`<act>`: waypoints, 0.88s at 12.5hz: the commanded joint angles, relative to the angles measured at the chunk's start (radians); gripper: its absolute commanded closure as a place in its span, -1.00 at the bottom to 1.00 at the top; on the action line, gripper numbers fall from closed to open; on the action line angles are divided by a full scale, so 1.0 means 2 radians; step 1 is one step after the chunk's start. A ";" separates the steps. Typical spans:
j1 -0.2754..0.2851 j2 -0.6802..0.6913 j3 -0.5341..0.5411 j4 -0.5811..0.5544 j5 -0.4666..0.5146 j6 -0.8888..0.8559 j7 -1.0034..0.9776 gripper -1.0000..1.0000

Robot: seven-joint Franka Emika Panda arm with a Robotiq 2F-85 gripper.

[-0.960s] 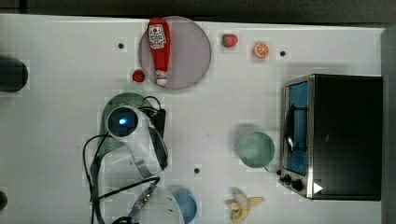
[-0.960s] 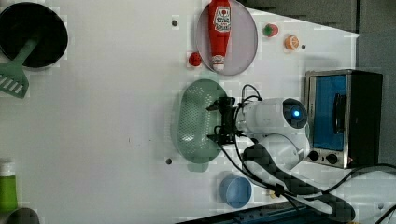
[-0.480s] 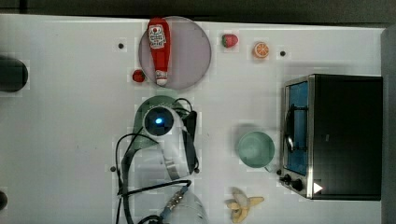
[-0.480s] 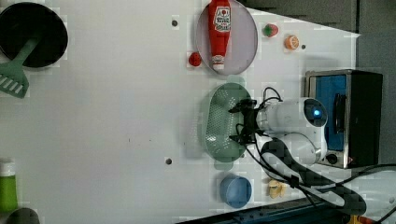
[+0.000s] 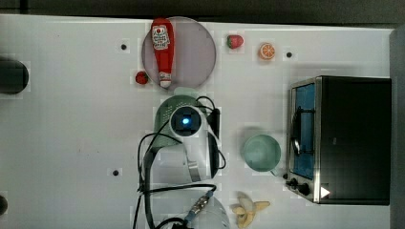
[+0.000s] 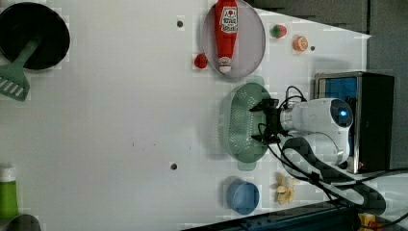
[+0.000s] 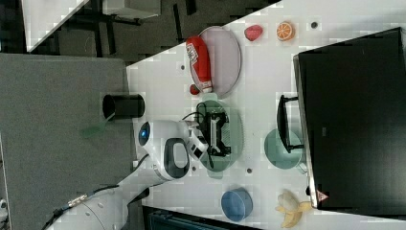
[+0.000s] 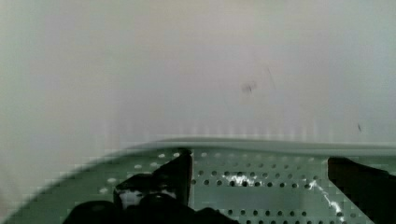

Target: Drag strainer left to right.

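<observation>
The gripper [image 6: 264, 120] – jaws spread wide, gripping nothing – is reaching inside the strainer [image 6: 240, 122], sitting at six o'clock from the plate [image 6: 248, 41].

Bare table [image 6: 110, 125] beside strainer [image 6: 240, 120], plate [image 6: 250, 43] (with ketchup) crowding one end

light: bright, even, overhead | tabletop [image 5: 71, 143]: washed-out white, blocky compression patches | shadows: soft, faint, beside the strainer [image 6: 243, 122] under the end effector [image 6: 263, 121] | wrist view: hazy, foreground blurred, small glare spots on strainer holes
</observation>
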 commanded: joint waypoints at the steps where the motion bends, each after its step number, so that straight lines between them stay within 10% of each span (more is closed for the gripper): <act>1: -0.007 -0.012 -0.028 -0.002 0.001 -0.001 -0.050 -1.00; 11: -0.006 -0.045 -0.031 -0.004 0.002 -0.004 -0.111 -1.00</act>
